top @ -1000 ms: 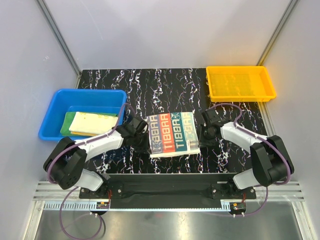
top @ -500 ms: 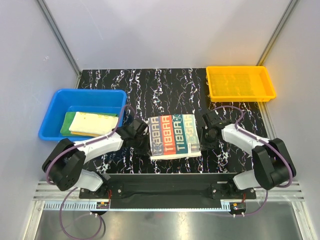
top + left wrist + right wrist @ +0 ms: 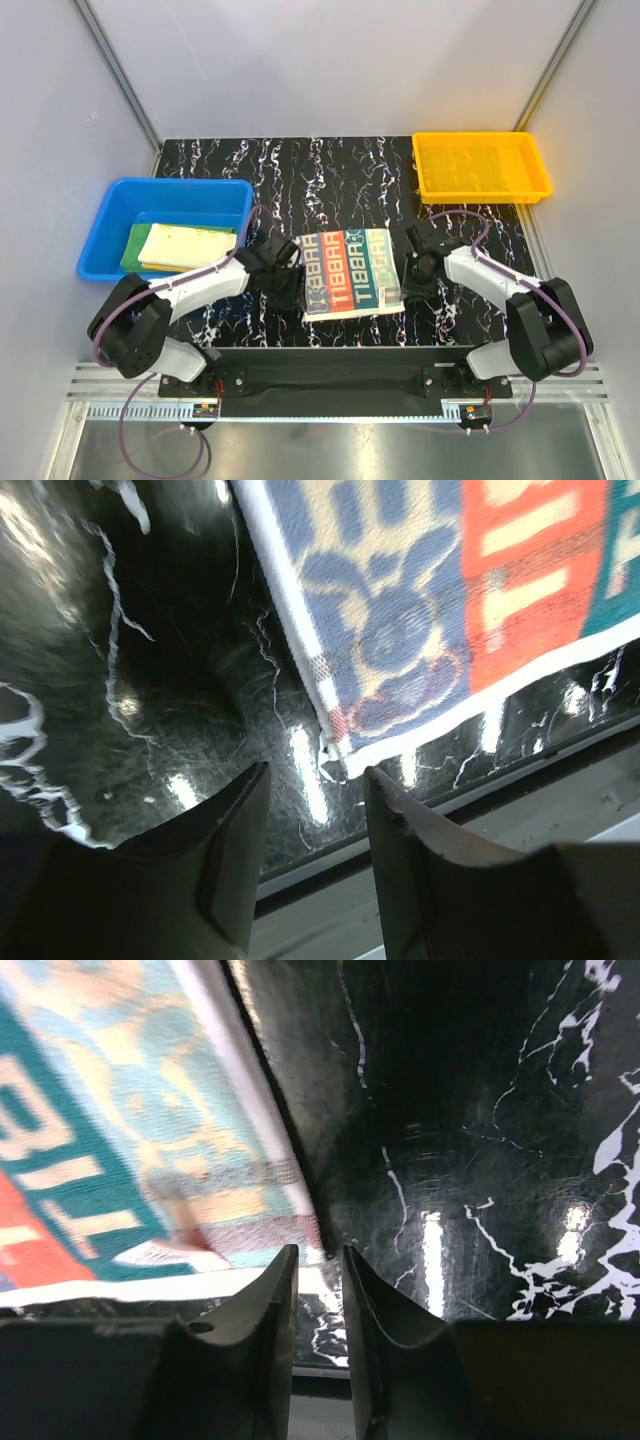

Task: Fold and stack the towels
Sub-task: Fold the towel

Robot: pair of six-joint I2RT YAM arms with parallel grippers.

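Flanking the cream towel (image 3: 350, 272), the left claw (image 3: 315, 865) stands moderately wide and empty, its fingers either side of the towel's near left corner, low over the desk (image 3: 330, 180). The right claw (image 3: 318, 1325) shows only a narrow gap at the near right corner; whether the hem lies between its fingers cannot be told for certain.

The towel lies mid-desk between the two claws, folded to a flat pad, print upward. It is judged soft, light and limp: the layers would slide apart unless pinched together, so the hemmed corners offer the best hold.

To its left, a blue bin (image 3: 100, 215) holds the green towel (image 3: 133, 250) with the pale yellow towel (image 3: 185, 247) on top. A yellow tray (image 3: 482, 196) stands far right, well apart. Only the bin's near wall stands in the path.
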